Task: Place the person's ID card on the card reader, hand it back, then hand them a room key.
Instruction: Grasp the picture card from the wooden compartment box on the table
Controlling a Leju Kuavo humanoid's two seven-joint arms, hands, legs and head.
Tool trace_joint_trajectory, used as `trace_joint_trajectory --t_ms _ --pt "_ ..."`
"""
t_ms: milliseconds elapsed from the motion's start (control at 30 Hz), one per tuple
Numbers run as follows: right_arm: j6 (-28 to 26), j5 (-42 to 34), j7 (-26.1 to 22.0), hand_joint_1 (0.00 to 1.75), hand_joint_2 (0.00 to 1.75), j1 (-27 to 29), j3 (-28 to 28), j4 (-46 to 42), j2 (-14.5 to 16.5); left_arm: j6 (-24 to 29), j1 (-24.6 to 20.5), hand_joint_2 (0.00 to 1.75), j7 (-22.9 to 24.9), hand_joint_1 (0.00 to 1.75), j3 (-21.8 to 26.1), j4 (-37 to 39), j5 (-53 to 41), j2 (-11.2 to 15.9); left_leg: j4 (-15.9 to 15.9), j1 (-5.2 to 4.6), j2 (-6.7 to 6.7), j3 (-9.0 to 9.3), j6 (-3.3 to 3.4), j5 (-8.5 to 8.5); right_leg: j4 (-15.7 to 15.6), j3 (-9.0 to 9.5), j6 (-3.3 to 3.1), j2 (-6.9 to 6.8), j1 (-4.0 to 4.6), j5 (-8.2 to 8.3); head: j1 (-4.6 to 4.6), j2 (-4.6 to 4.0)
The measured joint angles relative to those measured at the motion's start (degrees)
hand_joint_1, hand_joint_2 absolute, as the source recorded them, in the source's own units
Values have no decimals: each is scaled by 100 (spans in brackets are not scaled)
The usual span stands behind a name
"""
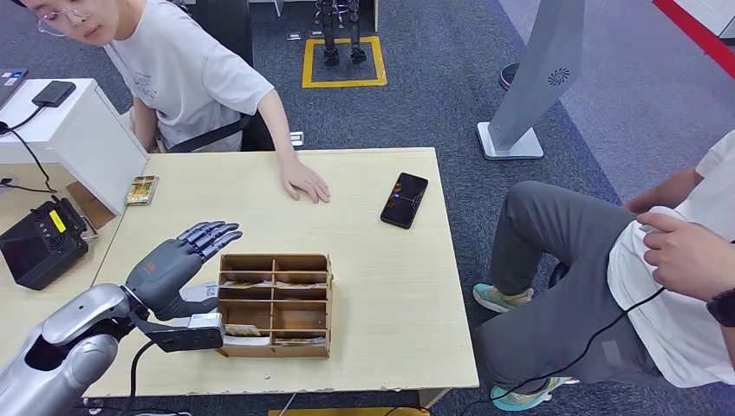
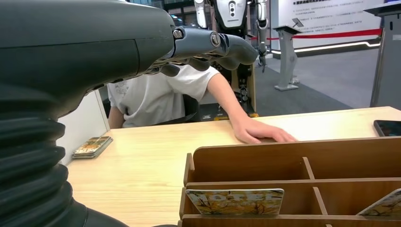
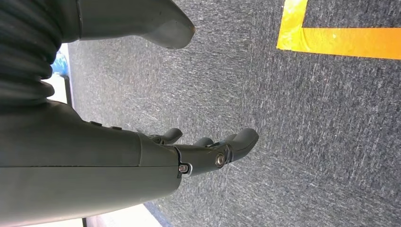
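My left hand [image 1: 186, 260] hovers over the table just left of the wooden compartment box [image 1: 274, 305], fingers spread and holding nothing. In the left wrist view its fingers [image 2: 208, 46] stretch out above the box [image 2: 293, 163]. A yellow patterned room key card [image 2: 235, 202] stands in a near compartment, and another card [image 2: 384, 205] stands in the one beside it. A small pale flat thing [image 1: 204, 290] lies under my hand beside the box; I cannot tell what it is. My right hand [image 3: 208, 152] hangs over grey carpet, fingers loosely bent, holding nothing.
A person in a white shirt sits across the table, one hand [image 1: 304, 184] flat on the top. A black phone [image 1: 405, 199] lies right of it. A card stack [image 1: 142, 189] sits at the left edge. A black device [image 1: 39, 243] stands on the side table. Another person [image 1: 667, 260] sits at the right.
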Motion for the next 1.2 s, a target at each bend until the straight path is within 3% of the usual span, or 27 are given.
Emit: trace_joint_trajectory --t_ms 633,1200 --pt "4 0 0 0 175 -22 5 0 0 -358 -1 175 -157 0 -165 -51 795 99 0 0 0 0 0 0 0 0 0 0 0 0 0 0" --pt "0 0 11 0 175 -27 26 0 0 -182 -22 175 8 0 -331 4 582 -121 0 -1 0 1 0 0 0 -1 0 1 0 0 1 0"
